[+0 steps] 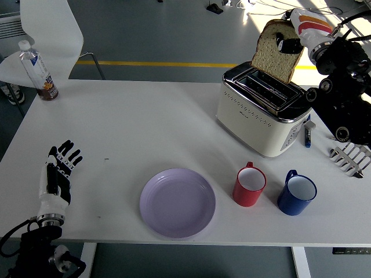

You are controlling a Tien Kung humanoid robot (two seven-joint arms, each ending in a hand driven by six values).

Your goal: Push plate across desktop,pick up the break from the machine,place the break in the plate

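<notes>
Above the cream-white two-slot toaster [259,116], at the table's far right: one slice of brown bread [276,57], clear of the slots, tilted, pinched at its upper edge by the fingers of the right hand [297,36]. Right arm black, entering from the picture's right edge.

On the white table [127,127], near edge, centre: round lilac plate [177,202], bare, well apart from the bread.

Just right of the plate: red mug [250,185]; beside that, blue mug [296,193]. Both upright, handles toward the toaster.

Right of the toaster: small dark-blue item [307,137], kind not discernible, and a white ridged rack-like piece [350,157] at the right edge.

Near-left corner: left hand [57,176], black and white, resting on the table, fingers spread, holding nothing.

Far-left corner: clear plastic bottle [38,70] with dark liquid at the bottom, upright. Behind it, off the table, a white chair [43,32].
</notes>
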